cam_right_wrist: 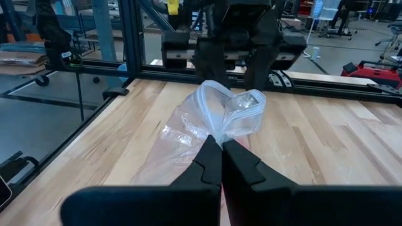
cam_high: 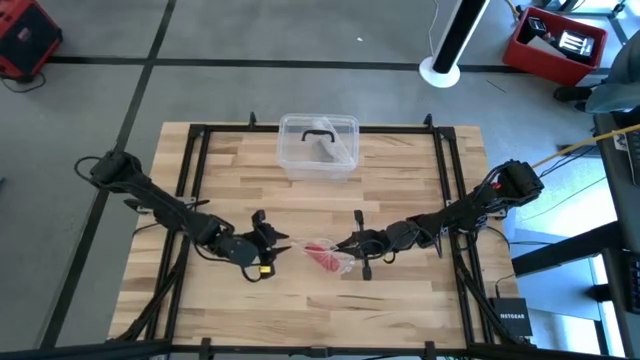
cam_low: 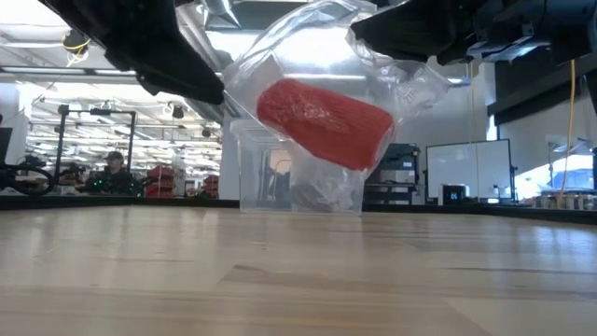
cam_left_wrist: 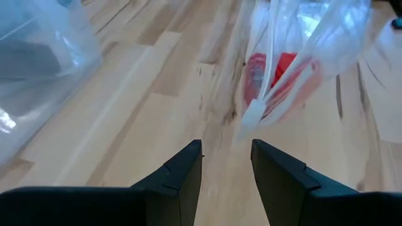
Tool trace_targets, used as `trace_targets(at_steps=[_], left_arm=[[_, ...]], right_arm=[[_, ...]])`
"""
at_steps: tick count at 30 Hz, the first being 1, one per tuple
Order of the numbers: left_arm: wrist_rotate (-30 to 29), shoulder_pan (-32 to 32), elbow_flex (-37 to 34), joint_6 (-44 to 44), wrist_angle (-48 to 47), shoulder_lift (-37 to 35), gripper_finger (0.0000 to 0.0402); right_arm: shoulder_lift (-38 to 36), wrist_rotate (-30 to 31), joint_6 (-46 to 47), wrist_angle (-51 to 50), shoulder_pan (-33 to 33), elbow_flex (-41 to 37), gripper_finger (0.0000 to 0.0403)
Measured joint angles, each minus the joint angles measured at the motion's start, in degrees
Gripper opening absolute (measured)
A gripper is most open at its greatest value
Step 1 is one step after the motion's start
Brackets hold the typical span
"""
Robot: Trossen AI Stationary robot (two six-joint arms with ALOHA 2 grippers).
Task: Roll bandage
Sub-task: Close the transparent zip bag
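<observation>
The bandage (cam_low: 322,121) is a small red roll inside a clear plastic bag (cam_low: 280,65), held above the table's middle. It also shows in the high view (cam_high: 325,256) and the left wrist view (cam_left_wrist: 279,78). My right gripper (cam_right_wrist: 221,145) is shut on the bag; it shows in the high view (cam_high: 345,245) on the bag's right. My left gripper (cam_left_wrist: 226,157) is open just left of the bag (cam_high: 272,245), its fingers apart from the bag's near edge (cam_left_wrist: 251,116). My right gripper pinches bunched film of the clear bag (cam_right_wrist: 217,129) between its two shut fingers, coming level from the table's right. Crumpled plastic (cam_right_wrist: 232,107) sticks out past the fingertips. The bag hangs clear of the table, with the red roll tilted inside it (cam_low: 322,121).
A clear plastic box with a black handle (cam_high: 318,145) stands at the table's far middle, behind the bag (cam_low: 298,182). A black frame (cam_high: 440,180) runs around the wooden tabletop. Bare wood lies along the near edge (cam_high: 320,310).
</observation>
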Motion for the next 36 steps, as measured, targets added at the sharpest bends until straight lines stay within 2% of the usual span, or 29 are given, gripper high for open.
trace_targets(at_steps=[10, 20, 23, 32, 36], left_arm=[[1.1, 0.4, 0.0, 5.6, 8.2, 3.5, 0.0127], [1.2, 0.4, 0.0, 4.2, 8.0, 3.0, 0.0035], [1.2, 0.4, 0.0, 2.2, 7.4, 3.0, 0.0021], [1.2, 0.4, 0.0, 3.2, 6.1, 3.0, 0.0045], [1.2, 0.3, 0.0, 2.7, 5.7, 3.0, 0.0039]], right_arm=[[0.0, 0.5, 0.0, 0.0, 0.0, 0.0, 0.0002], [0.0, 0.6, 0.0, 0.6, 0.0, 0.0, 0.0003], [0.0, 0.7, 0.0, 0.9, 0.0, 0.0, 0.0003], [0.0, 0.7, 0.0, 0.9, 0.0, 0.0, 0.0003], [0.0, 0.7, 0.0, 0.9, 0.0, 0.0, 0.0003]])
